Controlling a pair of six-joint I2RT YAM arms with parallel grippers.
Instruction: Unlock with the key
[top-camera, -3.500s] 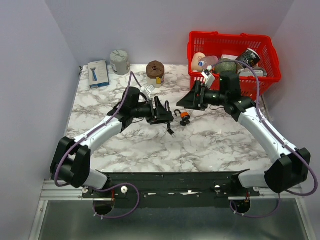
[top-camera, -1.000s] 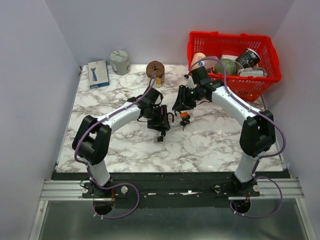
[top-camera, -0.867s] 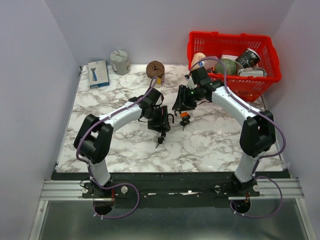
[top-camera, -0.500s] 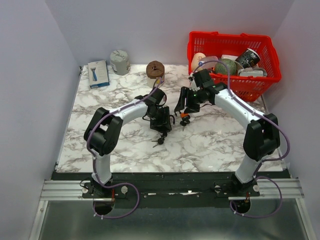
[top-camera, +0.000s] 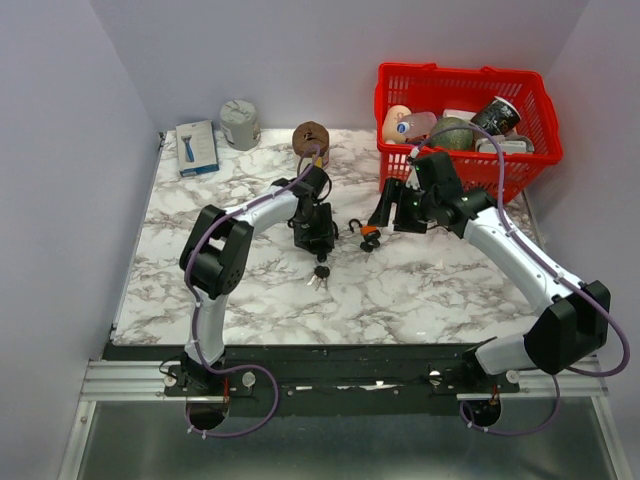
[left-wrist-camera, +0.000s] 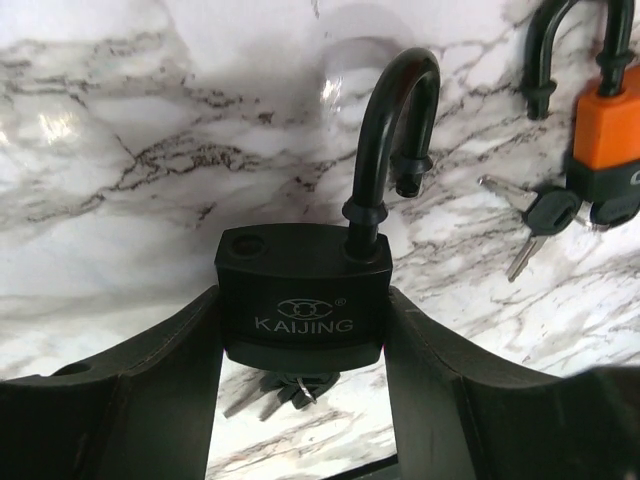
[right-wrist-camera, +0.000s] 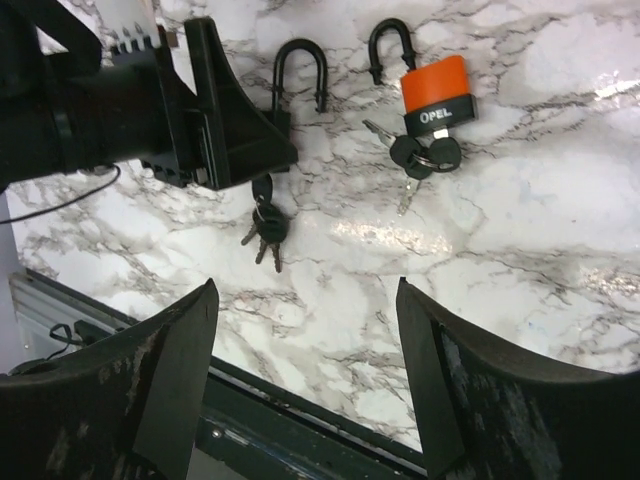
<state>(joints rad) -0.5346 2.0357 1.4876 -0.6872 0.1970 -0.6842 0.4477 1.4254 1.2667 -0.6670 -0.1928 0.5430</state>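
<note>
My left gripper (top-camera: 314, 235) (left-wrist-camera: 303, 310) is shut on the body of a black KAIJING padlock (left-wrist-camera: 300, 290), held upright. Its shackle (left-wrist-camera: 390, 130) is raised, with its free end out of the body. A bunch of black-headed keys (top-camera: 320, 275) (right-wrist-camera: 268, 225) lies on the table by the lock's underside. My right gripper (top-camera: 388, 205) (right-wrist-camera: 305, 290) is open and empty, above the table to the right of the black padlock (right-wrist-camera: 290, 95). An orange OPEL padlock (top-camera: 369, 237) (right-wrist-camera: 437, 95) with its own keys (right-wrist-camera: 425, 155) lies on the marble between the grippers.
A red basket (top-camera: 398, 75) full of items stands at the back right. A brown jar (top-camera: 311, 145), a grey can (top-camera: 240, 123) and a blue-and-white box (top-camera: 197, 148) stand along the back. The table's front edge (right-wrist-camera: 300, 400) lies away from my right gripper.
My right gripper has drawn back to the right, away from the black padlock. My left arm has changed posture while still gripping the lock, and the keys now lie on the table beside it.
</note>
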